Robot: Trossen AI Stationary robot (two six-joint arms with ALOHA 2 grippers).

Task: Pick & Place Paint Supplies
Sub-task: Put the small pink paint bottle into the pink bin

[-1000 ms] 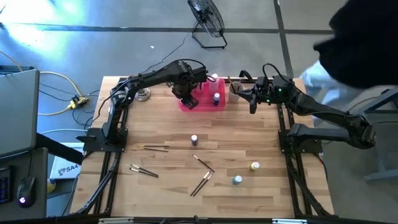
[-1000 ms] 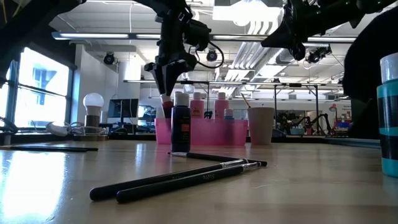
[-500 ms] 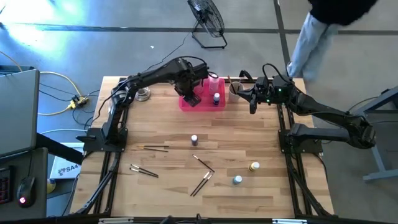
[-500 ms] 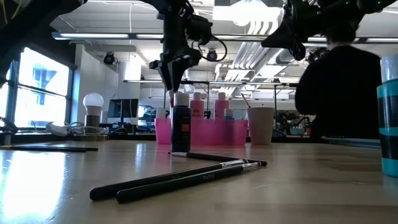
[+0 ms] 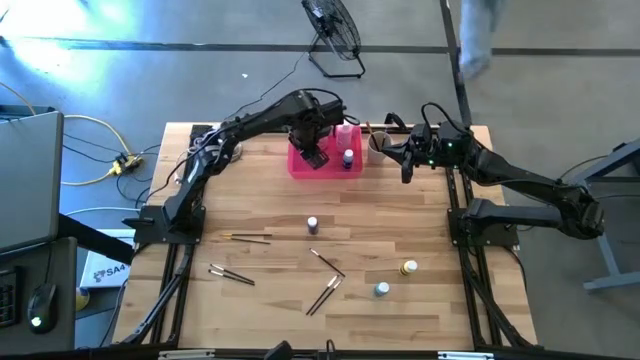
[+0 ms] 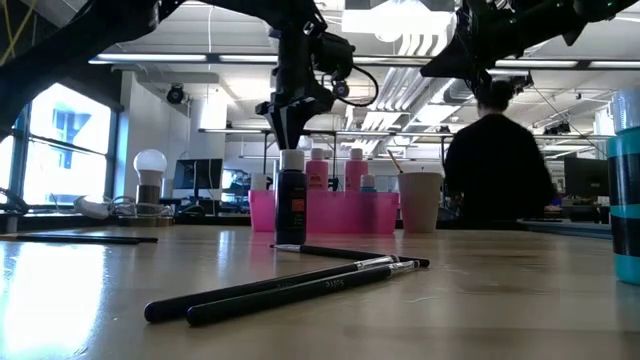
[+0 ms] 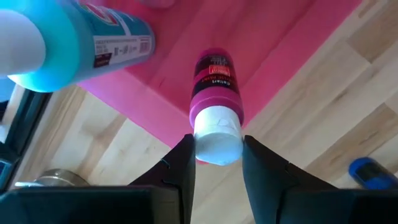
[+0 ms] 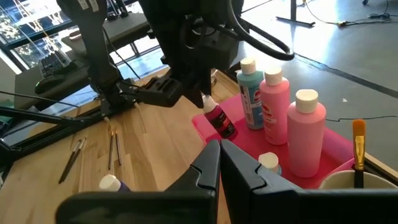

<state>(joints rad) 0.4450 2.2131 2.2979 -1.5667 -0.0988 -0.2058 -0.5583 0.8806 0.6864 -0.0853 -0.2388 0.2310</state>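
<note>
My left gripper (image 5: 315, 155) hangs over the bright pink tray (image 5: 298, 170), shut on a small magenta bottle (image 7: 216, 81) with a white cap. A teal bottle (image 8: 250, 93) and two pink bottles (image 8: 273, 99) stand upright in the tray, with a tiny bottle (image 5: 347, 158) beside them. My right gripper (image 5: 405, 172) is shut and holds nothing; it hovers next to the beige cup (image 5: 378, 143), which has a brush (image 8: 359, 146) in it. Tiny bottles (image 5: 313, 224) (image 5: 409, 267) (image 5: 381, 289) and brown brushes (image 5: 250, 237) (image 5: 327, 262) rest on the table. My left gripper pinches the magenta bottle by its white cap (image 7: 217, 124) between the two fingers (image 7: 183, 162), coming from above. The bottle hangs tilted below the fingers, its bottom end (image 8: 227, 130) over the tray floor. Whether that end touches the tray I cannot tell.
More brushes lie toward the near side (image 5: 230, 274) (image 5: 323, 295). A light bulb on a metal base (image 5: 231, 151) sits at the far left of the table. A person stands in the room beyond the far edge (image 6: 495, 160). Bare wood spans the table's middle (image 5: 390, 215).
My left gripper has moved toward the table's right and slightly up, carrying the magenta bottle farther in over the tray. My right gripper has kept still. A person has walked across the room behind the table.
</note>
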